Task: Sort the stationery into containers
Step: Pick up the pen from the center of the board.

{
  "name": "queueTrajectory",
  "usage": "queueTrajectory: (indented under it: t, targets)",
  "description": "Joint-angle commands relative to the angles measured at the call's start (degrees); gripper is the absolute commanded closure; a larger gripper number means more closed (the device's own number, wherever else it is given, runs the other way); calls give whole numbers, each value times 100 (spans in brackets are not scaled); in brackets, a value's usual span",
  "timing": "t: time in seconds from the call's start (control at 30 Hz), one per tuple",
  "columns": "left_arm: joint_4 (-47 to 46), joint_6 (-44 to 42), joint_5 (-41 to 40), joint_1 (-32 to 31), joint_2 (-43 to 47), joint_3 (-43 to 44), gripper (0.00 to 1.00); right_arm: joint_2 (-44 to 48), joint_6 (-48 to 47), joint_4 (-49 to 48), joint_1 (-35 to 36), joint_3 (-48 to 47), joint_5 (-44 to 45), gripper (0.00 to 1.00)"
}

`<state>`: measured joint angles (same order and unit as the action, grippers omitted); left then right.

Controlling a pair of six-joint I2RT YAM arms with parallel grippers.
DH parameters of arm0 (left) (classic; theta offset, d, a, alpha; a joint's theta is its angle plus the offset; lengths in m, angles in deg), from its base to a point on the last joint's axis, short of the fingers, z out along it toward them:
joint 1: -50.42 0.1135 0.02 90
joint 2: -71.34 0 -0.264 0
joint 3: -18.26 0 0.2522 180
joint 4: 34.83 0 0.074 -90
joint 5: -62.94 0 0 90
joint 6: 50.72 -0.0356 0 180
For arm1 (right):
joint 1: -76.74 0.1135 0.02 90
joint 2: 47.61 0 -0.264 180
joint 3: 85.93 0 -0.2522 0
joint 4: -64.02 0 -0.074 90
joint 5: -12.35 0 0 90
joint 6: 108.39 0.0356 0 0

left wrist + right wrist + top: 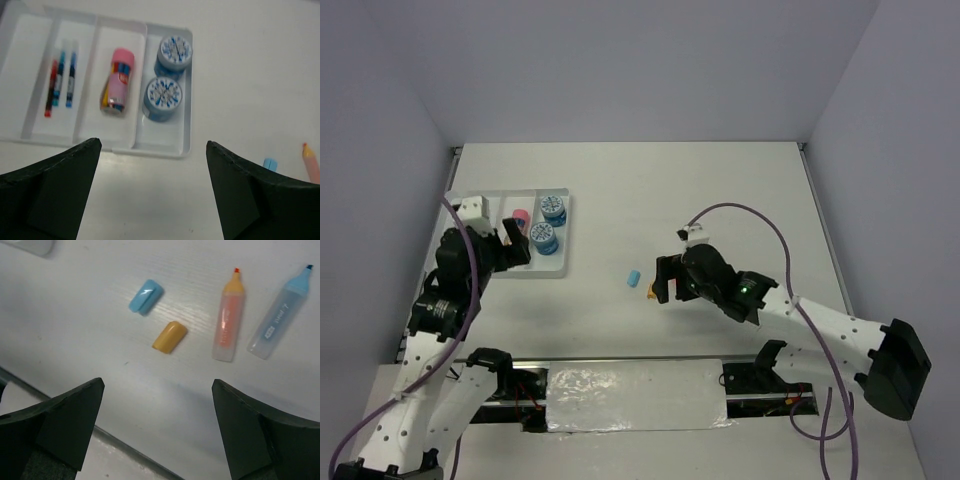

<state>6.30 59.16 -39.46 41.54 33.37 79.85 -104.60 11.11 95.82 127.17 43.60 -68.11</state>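
The white tray holds thin blue and red pens, a pink-orange cylinder and two blue-white rolls, each kind in its own compartment. My left gripper hangs open and empty above the tray's near edge. Loose on the table lie a light-blue cap, an orange cap, an orange highlighter and a blue highlighter. My right gripper stands open over the table just short of them, holding nothing. In the top view it sits beside the orange cap.
The tray's leftmost compartment holds nothing. A plastic-covered strip runs along the near table edge between the arm bases. Grey walls close in the table at the back and on both sides.
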Motion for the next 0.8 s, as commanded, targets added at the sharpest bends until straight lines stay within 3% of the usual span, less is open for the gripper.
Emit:
queueTrajectory:
  t: [0.0, 0.13, 0.27, 0.77]
  targets:
    - [-83, 165, 632, -51, 308, -484, 1, -382, 477, 278, -95, -381, 662, 4]
    - [-293, 113, 1196, -219, 326, -520, 1, -908, 488, 68, -586, -389, 585, 11]
    - [-197, 86, 1196, -219, 89, -485, 1, -1550, 207, 200, -1411, -661, 374, 28]
    - [-206, 25, 1442, -237, 10, -521, 1, -3018, -146, 569, -2117, -1576, 425, 44]
